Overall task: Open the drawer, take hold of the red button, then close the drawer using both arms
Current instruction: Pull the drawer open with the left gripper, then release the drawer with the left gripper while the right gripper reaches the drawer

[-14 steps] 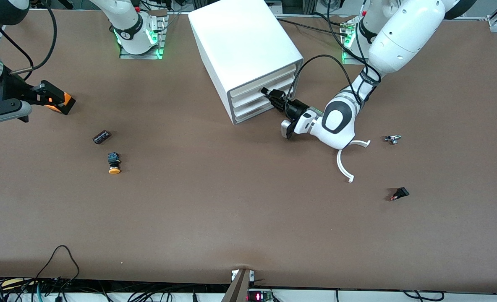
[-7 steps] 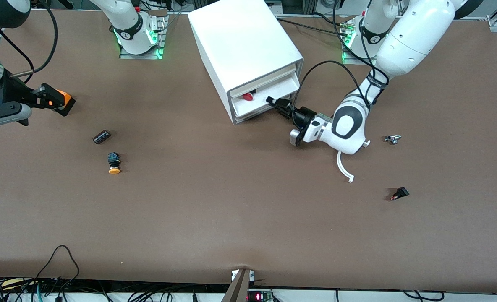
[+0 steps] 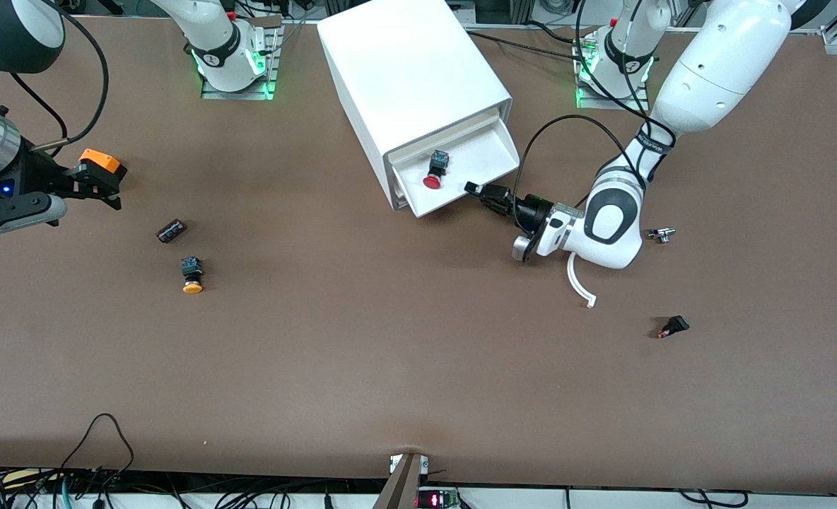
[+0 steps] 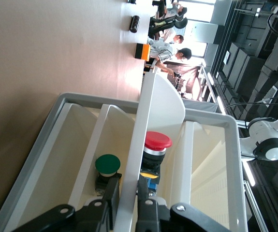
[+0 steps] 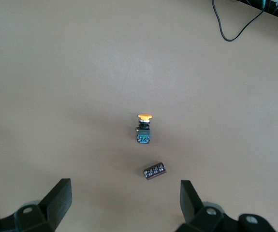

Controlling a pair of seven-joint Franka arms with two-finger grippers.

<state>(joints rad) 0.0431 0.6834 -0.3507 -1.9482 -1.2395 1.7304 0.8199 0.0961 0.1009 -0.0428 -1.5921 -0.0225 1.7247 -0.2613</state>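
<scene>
The left end effector (image 3: 476, 190) is clamped tight on the front lip of the drawer (image 3: 493, 152), now pulled open. Just past its fingers, the button (image 3: 434, 170) lies inside. Well apart, the right end effector (image 5: 124, 203) hangs spread wide over the surface (image 3: 362, 339). An overlong pull could drag the drawer clear out, spilling the button.

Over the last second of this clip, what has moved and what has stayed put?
The left gripper, shut on the front edge of the drawer, has pulled it out of the white cabinet toward the front camera, and the left arm drew back with it. That exposed the red button lying in the drawer. The right gripper is open and shifted only slightly. The loose parts on the table did not move.
</scene>
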